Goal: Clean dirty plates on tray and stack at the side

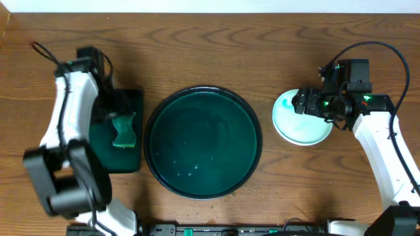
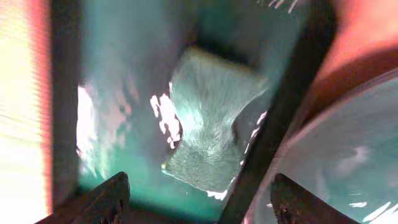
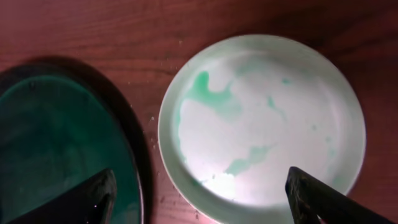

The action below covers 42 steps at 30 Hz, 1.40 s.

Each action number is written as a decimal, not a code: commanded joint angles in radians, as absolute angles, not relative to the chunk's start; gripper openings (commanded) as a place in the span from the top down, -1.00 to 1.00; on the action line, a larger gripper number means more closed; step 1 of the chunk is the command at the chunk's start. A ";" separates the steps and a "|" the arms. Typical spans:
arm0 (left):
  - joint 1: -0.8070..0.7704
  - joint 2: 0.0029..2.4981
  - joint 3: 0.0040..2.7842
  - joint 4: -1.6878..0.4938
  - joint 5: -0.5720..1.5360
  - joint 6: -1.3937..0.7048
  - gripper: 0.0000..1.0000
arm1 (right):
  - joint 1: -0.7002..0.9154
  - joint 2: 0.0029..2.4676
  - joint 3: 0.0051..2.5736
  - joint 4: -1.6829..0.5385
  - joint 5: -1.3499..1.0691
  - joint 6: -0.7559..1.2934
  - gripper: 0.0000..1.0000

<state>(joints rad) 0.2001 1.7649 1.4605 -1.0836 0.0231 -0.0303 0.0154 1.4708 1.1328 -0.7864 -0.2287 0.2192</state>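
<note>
The large round dark tray (image 1: 202, 141) sits mid-table with no plate on it; its rim also shows in the right wrist view (image 3: 134, 155). A pale plate (image 1: 308, 128) with teal-green smears lies on the wood to its right, filling the right wrist view (image 3: 261, 124). I cannot tell whether other plates lie under it. My right gripper (image 1: 303, 103) hovers over the plate, open and empty (image 3: 199, 196). My left gripper (image 1: 113, 108) is open (image 2: 199, 199) above a green sponge (image 2: 214, 124).
The sponge (image 1: 123, 130) lies on a smaller rectangular dark green tray (image 1: 134, 98) at the left, close beside the round tray. The round tray's rim also shows in the left wrist view (image 2: 348, 155). Bare wooden table lies beyond the trays.
</note>
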 commanded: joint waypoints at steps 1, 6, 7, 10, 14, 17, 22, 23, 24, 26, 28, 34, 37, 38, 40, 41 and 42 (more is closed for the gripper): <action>0.200 1.607 1.526 -1.095 0.017 -0.065 -0.47 | 0.023 1.432 1.230 -0.841 -0.225 0.169 -0.75; 0.200 1.495 1.526 -1.071 0.014 -0.065 -0.47 | 0.027 1.383 1.385 -1.017 -0.112 0.107 -0.96; 0.200 1.480 1.526 -1.071 0.014 -0.065 -0.47 | 0.027 1.362 1.438 -1.066 -0.079 0.107 -0.97; 0.200 1.468 1.526 -1.071 0.014 -0.065 -0.47 | 0.027 1.312 1.534 -1.135 -0.057 0.107 -0.99; 0.200 1.470 1.526 -1.072 0.014 -0.065 -0.47 | 0.027 1.224 1.608 -1.170 -0.069 0.131 -0.99; 0.200 1.470 1.526 -1.072 0.014 -0.065 -0.47 | 0.027 1.155 1.608 -1.175 -0.111 0.171 -0.99; 0.200 1.470 1.526 -1.072 0.014 -0.065 -0.48 | 0.027 1.071 1.608 -1.177 -0.109 0.171 -0.98; 0.200 1.470 1.526 -1.072 0.014 -0.065 -0.48 | 0.027 1.058 1.608 -1.178 -0.109 0.171 -0.98; 0.200 1.470 1.526 -1.072 0.014 -0.065 -0.47 | 0.027 1.048 1.608 -1.187 -0.109 0.171 -0.99; 0.200 1.470 1.526 -1.072 0.014 -0.065 -0.47 | 0.027 1.031 1.608 -1.208 -0.109 0.171 -0.98; 0.200 1.470 1.526 -1.072 0.014 -0.065 -0.48 | 0.027 1.016 1.608 -1.232 -0.106 0.170 -0.98; 0.200 1.470 1.526 -1.072 0.014 -0.065 -0.48 | 0.027 1.015 1.606 -1.238 0.046 0.171 -0.99; 0.200 1.470 1.526 -1.072 0.014 -0.065 -0.48 | 0.027 1.014 1.570 -1.203 0.078 0.171 -0.99; 0.200 1.470 1.526 -1.072 0.014 -0.065 -0.48 | 0.015 0.993 1.518 -1.144 0.078 0.171 -0.98; 0.200 1.470 1.526 -1.072 0.014 -0.065 -0.48 | 0.005 0.941 1.403 -1.023 0.076 0.171 -0.98; 0.200 1.470 1.526 -1.072 0.014 -0.065 -0.48 | 0.005 0.909 1.340 -0.962 0.074 0.171 -0.98; 0.200 1.470 1.526 -1.072 0.014 -0.065 -0.48 | 0.004 0.873 1.274 -0.899 0.070 0.171 -0.99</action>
<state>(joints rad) 0.2001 1.4662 1.5234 -1.0706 0.0227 -0.0525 0.0166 0.9482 1.4151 -0.9699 0.0448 0.1574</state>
